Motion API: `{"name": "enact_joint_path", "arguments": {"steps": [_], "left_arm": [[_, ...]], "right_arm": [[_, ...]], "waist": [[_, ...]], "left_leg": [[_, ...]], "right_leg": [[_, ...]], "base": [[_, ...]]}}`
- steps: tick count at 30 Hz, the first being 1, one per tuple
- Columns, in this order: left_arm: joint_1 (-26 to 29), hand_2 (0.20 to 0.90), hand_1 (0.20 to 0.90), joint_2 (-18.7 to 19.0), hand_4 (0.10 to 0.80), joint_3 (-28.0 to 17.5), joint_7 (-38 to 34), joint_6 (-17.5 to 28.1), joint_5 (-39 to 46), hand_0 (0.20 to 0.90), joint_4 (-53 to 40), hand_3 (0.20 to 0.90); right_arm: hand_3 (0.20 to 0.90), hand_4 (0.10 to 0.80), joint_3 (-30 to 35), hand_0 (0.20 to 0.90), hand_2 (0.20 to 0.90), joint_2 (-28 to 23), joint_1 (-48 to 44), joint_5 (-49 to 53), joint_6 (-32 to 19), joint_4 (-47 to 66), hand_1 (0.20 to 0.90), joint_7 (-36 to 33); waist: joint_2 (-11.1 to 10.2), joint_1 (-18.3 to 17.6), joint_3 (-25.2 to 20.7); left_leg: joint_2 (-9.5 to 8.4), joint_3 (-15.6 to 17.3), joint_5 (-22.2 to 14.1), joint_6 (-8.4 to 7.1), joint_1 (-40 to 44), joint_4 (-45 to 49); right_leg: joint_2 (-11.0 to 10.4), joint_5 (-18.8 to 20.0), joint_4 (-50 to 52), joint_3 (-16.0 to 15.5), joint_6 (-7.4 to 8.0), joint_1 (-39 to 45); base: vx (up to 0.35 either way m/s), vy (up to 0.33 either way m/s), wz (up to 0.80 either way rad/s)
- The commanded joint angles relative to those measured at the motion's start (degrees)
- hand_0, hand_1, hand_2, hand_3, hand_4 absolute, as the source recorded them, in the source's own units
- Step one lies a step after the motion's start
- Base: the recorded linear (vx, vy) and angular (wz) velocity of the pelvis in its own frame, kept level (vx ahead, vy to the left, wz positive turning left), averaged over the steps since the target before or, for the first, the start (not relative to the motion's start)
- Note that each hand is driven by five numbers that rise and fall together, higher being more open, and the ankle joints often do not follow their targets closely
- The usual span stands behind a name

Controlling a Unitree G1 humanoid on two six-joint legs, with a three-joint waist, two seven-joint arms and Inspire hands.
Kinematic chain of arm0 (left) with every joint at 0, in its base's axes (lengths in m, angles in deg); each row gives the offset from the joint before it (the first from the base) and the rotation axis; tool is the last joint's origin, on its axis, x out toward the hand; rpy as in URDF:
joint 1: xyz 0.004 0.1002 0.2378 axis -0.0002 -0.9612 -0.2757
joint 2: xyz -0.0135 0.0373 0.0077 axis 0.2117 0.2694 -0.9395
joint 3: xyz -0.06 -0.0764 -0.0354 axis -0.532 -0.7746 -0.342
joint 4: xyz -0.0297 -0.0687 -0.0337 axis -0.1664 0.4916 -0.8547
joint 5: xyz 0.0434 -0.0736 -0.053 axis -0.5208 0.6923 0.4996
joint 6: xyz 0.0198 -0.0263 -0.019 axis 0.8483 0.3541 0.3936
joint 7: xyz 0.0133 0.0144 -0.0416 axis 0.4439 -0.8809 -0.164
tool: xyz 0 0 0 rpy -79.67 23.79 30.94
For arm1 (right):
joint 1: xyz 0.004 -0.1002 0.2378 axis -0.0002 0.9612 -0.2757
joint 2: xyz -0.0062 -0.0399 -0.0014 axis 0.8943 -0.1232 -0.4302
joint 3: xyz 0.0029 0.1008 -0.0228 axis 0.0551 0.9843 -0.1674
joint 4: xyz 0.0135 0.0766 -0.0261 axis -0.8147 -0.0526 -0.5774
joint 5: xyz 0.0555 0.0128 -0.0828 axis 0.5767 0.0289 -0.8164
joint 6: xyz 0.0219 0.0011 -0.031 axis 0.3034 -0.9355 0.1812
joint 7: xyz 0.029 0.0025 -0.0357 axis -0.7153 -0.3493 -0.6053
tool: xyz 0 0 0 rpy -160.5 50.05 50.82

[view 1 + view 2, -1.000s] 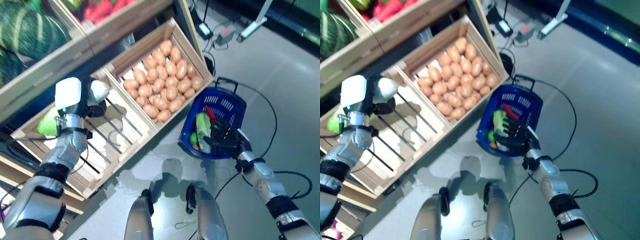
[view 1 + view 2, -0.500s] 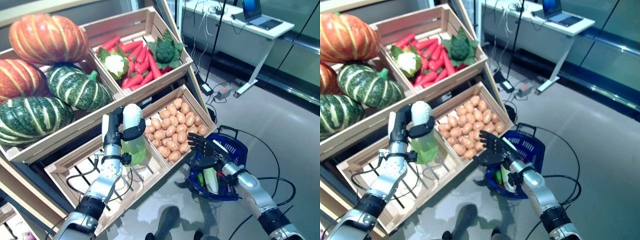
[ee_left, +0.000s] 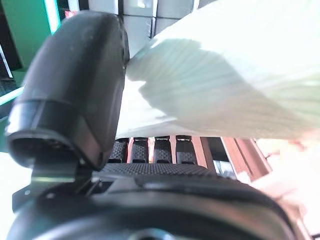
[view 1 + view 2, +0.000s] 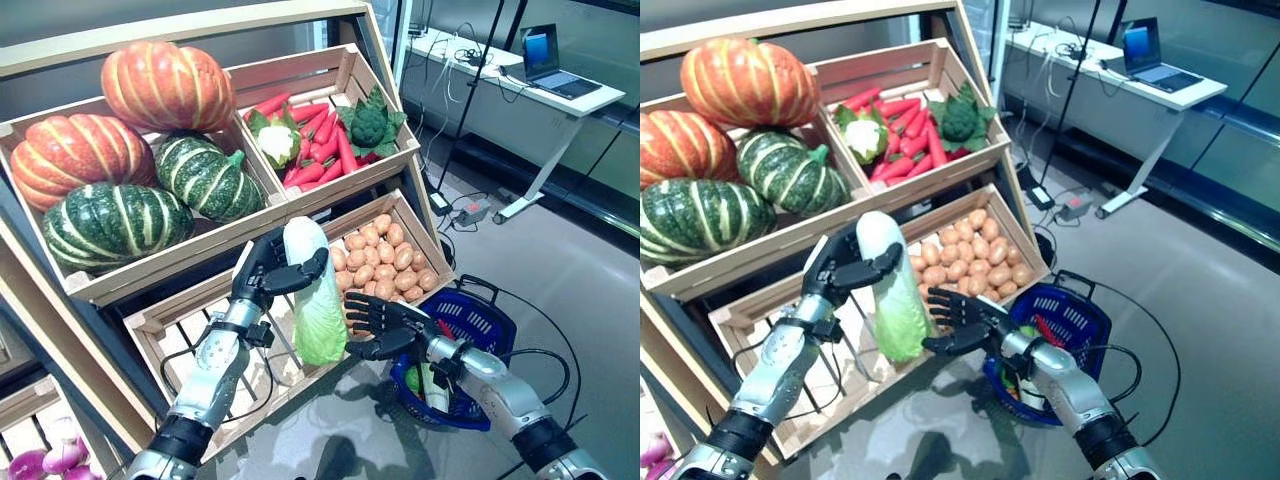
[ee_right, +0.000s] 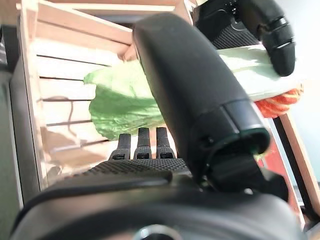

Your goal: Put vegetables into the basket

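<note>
Wooden crates [image 4: 300,75] of pumpkins and carrots rise behind my left hand [image 4: 262,277], whose fingers clamp a cabbage [image 4: 315,300] by its white end above the empty crate. My right hand [image 4: 385,322] waits spread just beside it. The basket [image 4: 495,335] sits well apart; a loose handover could drop the cabbage.

Four pumpkins [image 4: 165,85] fill the top-left crate: two orange, two green. One cauliflower [image 4: 276,142] and one broccoli [image 4: 370,122] flank a heap of carrots [image 4: 318,130]. Two cabbages [image 4: 315,300], one basket [image 4: 470,330], one laptop [image 4: 552,55]. Potatoes [image 4: 385,262] too many to count.
</note>
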Motion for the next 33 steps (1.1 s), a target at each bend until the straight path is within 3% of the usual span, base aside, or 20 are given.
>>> {"name": "enact_joint_path", "arguments": {"steps": [1, 20, 32, 33], "left_arm": [[3.73, 0.3, 0.3, -0.89, 0.4, 2.27, 3.71, 5.02, 3.87, 0.3, -6.85, 0.3], [7.57, 0.3, 0.3, -1.76, 0.4, 10.37, 10.46, 0.89, 6.89, 0.3, -7.74, 0.3], [7.93, 0.3, 0.3, -3.08, 0.4, 11.4, 12.92, 3.99, 11.79, 0.3, -9.13, 0.3], [8.1, 0.3, 0.3, -3.01, 0.4, 11.54, 12.97, 4.02, 12.01, 0.3, -9.36, 0.3]], "right_arm": [[0.9, 0.8, -0.82, 0.9, 0.9, 3.16, -6.43, 6.72, -1.78, 2.06, 0.9, 1.37], [0.9, 0.8, -2.9, 0.9, 0.9, 7.78, -17.53, 15.19, 0.32, -1.64, 0.9, -2.28], [0.9, 0.8, -4.71, 0.9, 0.9, 11.57, -18.81, 25.91, 12.79, -14.53, 0.9, 5.11], [0.345, 0.43, -4.74, 0.345, 0.345, 11.74, -18.76, 26.68, 12.68, -15.21, 0.345, 5.44]], "waist": [[-0.94, 0.59, -5.62], [-0.87, 2.12, -5.53], [-1.02, 3.56, -6.08], [-1.02, 3.66, -6.05]], "left_leg": [[-0.6, 0.44, -0.06, 1.28, -2.44, 0.02], [-0.61, -1.13, -0.47, 1.29, -2.28, 0.02], [-0.34, -1.44, -0.52, 1.17, -2.24, 0.02], [-0.33, -1.51, -0.49, 1.17, -2.25, 0.02]], "right_leg": [[-0.45, 2.8, 0.1, -0.53, -3.81, -1.38], [-1.04, 2.55, 0.1, -1.14, -3.6, -0.72], [-1.23, 2.41, 0.1, -1.69, -3.83, -0.45], [-1.23, 2.44, 0.1, -1.74, -3.83, -0.43]], "base": [[0.006, -0.019, 0.05], [-0.001, -0.001, 0.05], [-0.007, 0.016, 0.03], [-0.01, 0.003, 0.04]]}}
